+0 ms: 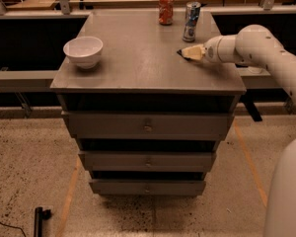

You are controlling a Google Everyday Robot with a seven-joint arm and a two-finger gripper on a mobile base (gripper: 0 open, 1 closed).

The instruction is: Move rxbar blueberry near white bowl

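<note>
Looking at the right side of the grey cabinet top [138,70], we've got the robot's cream-tipped gripper [189,52] down low on the surface. Only a dark sliver of the navy-wrapped rxbar blueberry [179,53] pokes out at its left tip. We honestly can't tell if it's clamped on the bar, and the bar's long axis is hidden too. The round glossy white bowl [83,51] sits well off to the left, with nothing standing between. A tall blue-silver can [191,21] stands just behind the gripper, and a red can [166,8] farther back.

Grey three-drawer cabinet [148,127] on a speckled floor [29,181] — orange tape lines [69,196] — pincer [190,52] at its top's right edge.
</note>
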